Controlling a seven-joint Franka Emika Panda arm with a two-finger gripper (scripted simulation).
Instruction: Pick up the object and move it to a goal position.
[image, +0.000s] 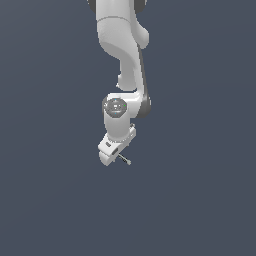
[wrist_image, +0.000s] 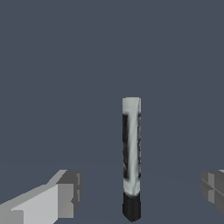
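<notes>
One rod (wrist_image: 131, 157) lay between the fingers (wrist_image: 61, 197) of the claw (image: 121, 159), which stood wide apart and clear of it. Step in hand looked like pre-grasp; next move called for closing on the rod, then lifting toward the goal.

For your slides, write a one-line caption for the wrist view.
Wrist view: open gripper straddling a thin rod, black at one end and grey-white along the rest, with neither fingertip touching it.

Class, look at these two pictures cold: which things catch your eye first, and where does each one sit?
In the exterior view, the white robot arm hangs from the top centre over a plain grey-blue ground. In the wrist view, a thin rod, black at one end and pale along the rest, lies between the two spread fingers, touching neither.
</notes>
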